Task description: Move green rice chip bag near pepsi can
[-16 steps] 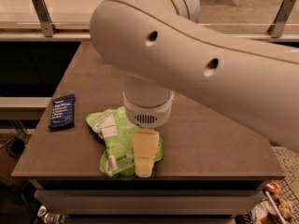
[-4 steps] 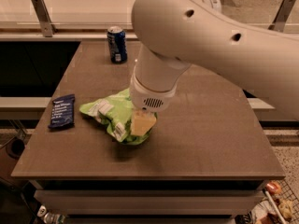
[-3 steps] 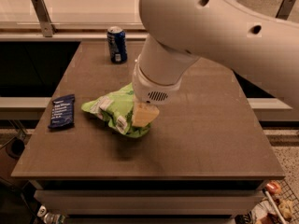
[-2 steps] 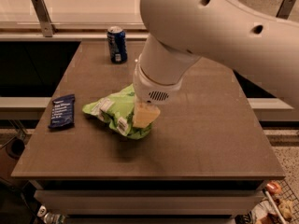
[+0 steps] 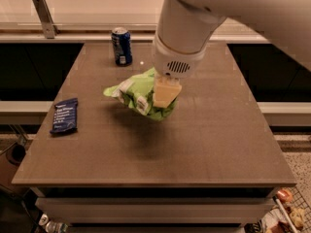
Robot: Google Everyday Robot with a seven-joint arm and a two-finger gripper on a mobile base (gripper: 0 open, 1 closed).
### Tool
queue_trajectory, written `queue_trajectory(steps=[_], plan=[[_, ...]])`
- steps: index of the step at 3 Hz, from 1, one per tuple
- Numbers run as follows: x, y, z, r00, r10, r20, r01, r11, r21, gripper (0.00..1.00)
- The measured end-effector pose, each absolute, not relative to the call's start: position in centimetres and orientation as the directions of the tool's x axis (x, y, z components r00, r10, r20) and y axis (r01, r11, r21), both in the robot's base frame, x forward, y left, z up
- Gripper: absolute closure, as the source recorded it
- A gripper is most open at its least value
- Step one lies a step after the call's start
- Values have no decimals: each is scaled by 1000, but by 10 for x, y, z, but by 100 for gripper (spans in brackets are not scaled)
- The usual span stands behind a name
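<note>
The green rice chip bag is crinkled, lime green with white label patches. It hangs above the table, with its shadow on the surface below it. My gripper is shut on the bag's right part, with a tan finger in front of it. The pepsi can stands upright at the table's far left, a short way beyond and to the left of the bag.
A dark navy flat packet lies near the left edge of the brown table. A rail and post run behind the table. My large white arm fills the upper right.
The bag has been lifted off the table in my gripper and carried back toward the can. The can and the navy packet have not moved.
</note>
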State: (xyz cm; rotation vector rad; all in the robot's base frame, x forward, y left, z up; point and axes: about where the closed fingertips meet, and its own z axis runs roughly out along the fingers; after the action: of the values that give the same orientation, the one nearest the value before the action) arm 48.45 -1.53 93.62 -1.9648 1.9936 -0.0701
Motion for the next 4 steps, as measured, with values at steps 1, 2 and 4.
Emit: queue_trajectory(steps=[1,2,4], plan=[[508,-33,964,-3,-985,-172,-951,56,-303,100],[546,-47,982,-62,-991,-116,-938,98,-331,100],[633,-73,993,-215,-975,-58,-891,220,-398,100]])
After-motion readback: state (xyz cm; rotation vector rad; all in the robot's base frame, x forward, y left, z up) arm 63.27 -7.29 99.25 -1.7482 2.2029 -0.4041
